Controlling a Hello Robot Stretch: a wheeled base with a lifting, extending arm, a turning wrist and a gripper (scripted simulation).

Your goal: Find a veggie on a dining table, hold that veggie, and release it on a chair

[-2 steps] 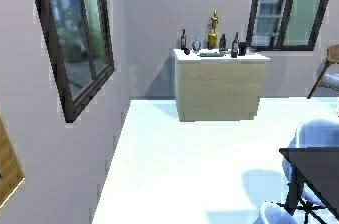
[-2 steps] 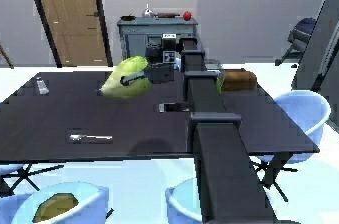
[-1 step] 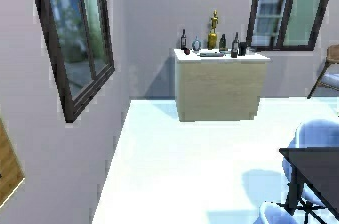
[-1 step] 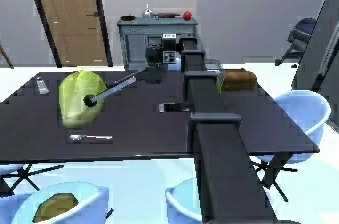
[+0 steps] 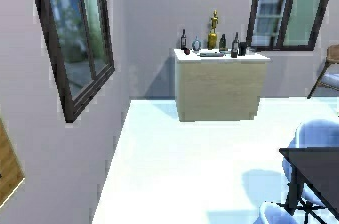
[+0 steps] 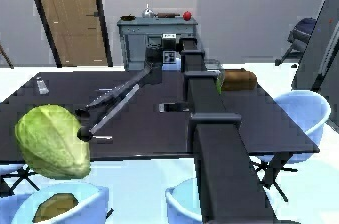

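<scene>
At the near edge of the dark tabletop (image 6: 137, 135), toward eight o'clock in the arm side view, a leafy green veggie (image 6: 49, 143) hangs clear of every surface, grasped by the claw (image 6: 87, 131), whose dark fingertips show at its right side. It looks nearly round, with no long axis readable. A brownish patch (image 6: 55, 208) in the pale blue chair (image 6: 95, 200) at its six o'clock is unclear.

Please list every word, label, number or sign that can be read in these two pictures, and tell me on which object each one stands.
No text can be read in either view.
bottles on the light counter: any labels are too small to read.
small flat item on the dark dining table: no legible marks.
</scene>
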